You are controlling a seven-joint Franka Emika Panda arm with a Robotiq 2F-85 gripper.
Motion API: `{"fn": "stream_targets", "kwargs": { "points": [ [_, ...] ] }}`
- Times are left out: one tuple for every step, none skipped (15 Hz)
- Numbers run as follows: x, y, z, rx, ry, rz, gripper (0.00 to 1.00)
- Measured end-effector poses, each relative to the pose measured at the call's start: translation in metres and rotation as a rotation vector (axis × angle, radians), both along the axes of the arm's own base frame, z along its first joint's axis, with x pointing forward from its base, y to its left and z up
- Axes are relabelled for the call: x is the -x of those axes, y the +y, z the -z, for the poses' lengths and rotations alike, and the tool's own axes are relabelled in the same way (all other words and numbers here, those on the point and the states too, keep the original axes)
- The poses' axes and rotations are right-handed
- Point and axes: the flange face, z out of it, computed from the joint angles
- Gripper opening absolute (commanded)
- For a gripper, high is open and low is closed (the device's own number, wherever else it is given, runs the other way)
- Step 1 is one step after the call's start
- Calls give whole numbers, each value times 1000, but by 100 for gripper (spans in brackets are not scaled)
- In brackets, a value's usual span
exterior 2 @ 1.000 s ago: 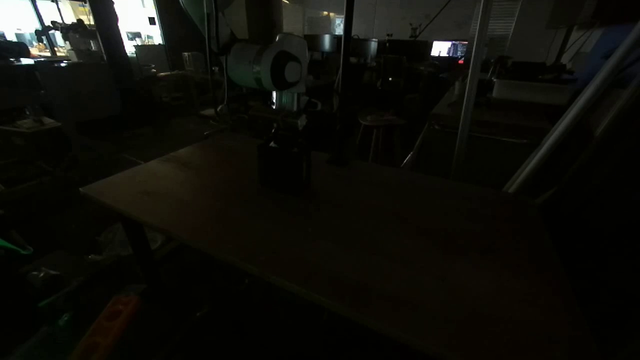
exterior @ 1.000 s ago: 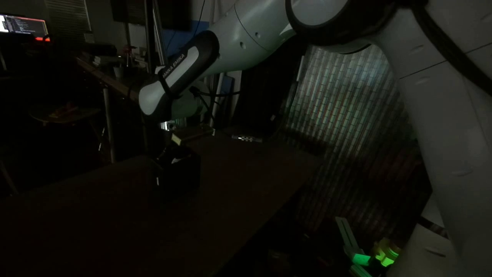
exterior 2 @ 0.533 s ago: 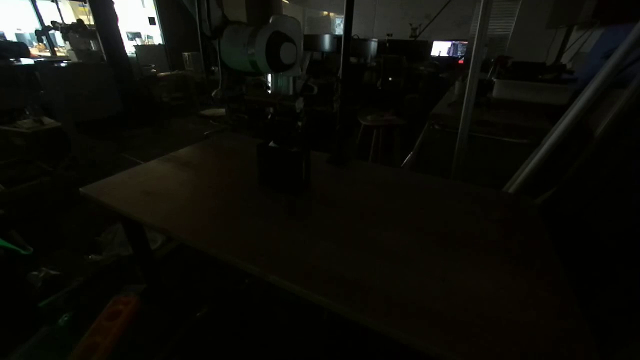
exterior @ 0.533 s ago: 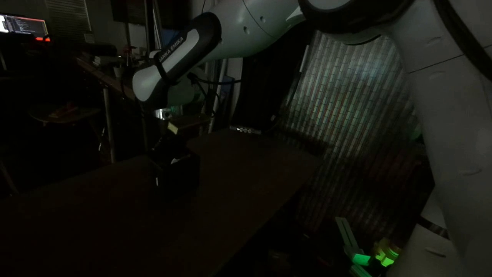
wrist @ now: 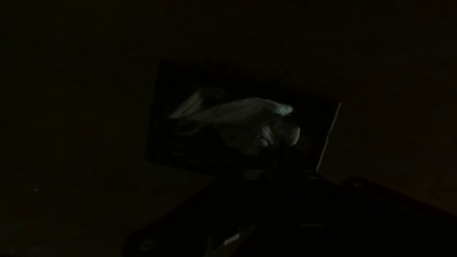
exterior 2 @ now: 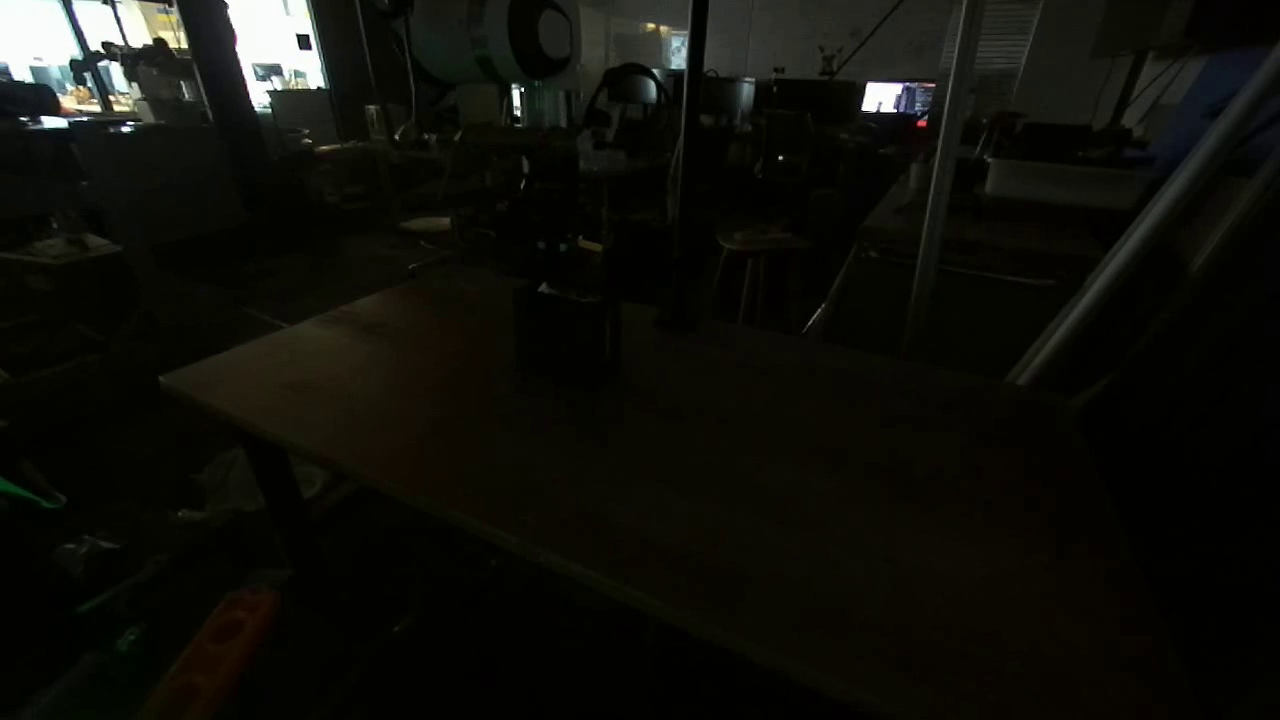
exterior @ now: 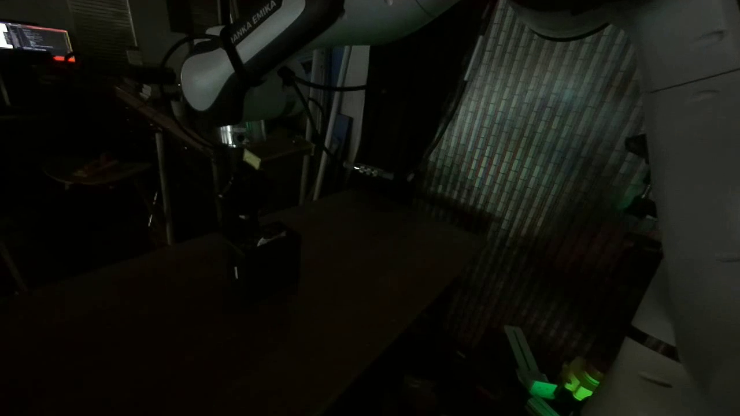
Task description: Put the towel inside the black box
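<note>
Very dark in here, but the wrist view picks it out: the towel (wrist: 242, 110), pale and bunched, lies inside the black box (wrist: 329, 135), right around the middle of the frame. A long fold stretches across the upper part of the heap, a rounder lump sits lower and to the right, and the box's right rim catches a thin streak of light. Up from the bottom of that frame pokes the Robotiq gripper (wrist: 282, 175), little more than a silhouette, overlapping the box's lower edge as seen from there. How far its fingers are parted I can't tell, nor whether anything is between them; it's simply too dark. Over to an exterior view: the box stands upright on the table (exterior 2: 750, 450), just left of centre, and the gripper hangs above it, two small glints at its lower end. In both exterior views a pale bit of towel shows at the box's open top. In an exterior view the Panda arm (exterior: 376, 23) runs across the top of the frame, a lit monitor (exterior: 37, 41) glows at upper left, and a corrugated sheet (exterior: 532, 144) shows right of centre beyond the table.
</note>
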Motion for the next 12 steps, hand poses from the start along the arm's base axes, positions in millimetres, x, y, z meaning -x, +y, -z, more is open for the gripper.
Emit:
{"fn": "stream_targets", "kwargs": {
  "points": [
    [0,1,-2,3,-3,-1,12],
    [0,1,-3,7,-5,0,12],
    [0,0,-3,11,-5,2,12],
    [0,-1,-3,14,-5,6,12],
    [1,-2,-2,16,-4,12,12],
    [1,-4,-2,17,-3,19,12],
    [1,-5,-1,18,-2,26,12],
    [2,-5,0,19,-1,32,12],
    [3,-6,1,20,2,38,12],
    [5,-6,2,21,5,44,12],
    [7,-6,3,22,8,51,12],
    [9,-6,4,23,12,57,12]
  ]
}}
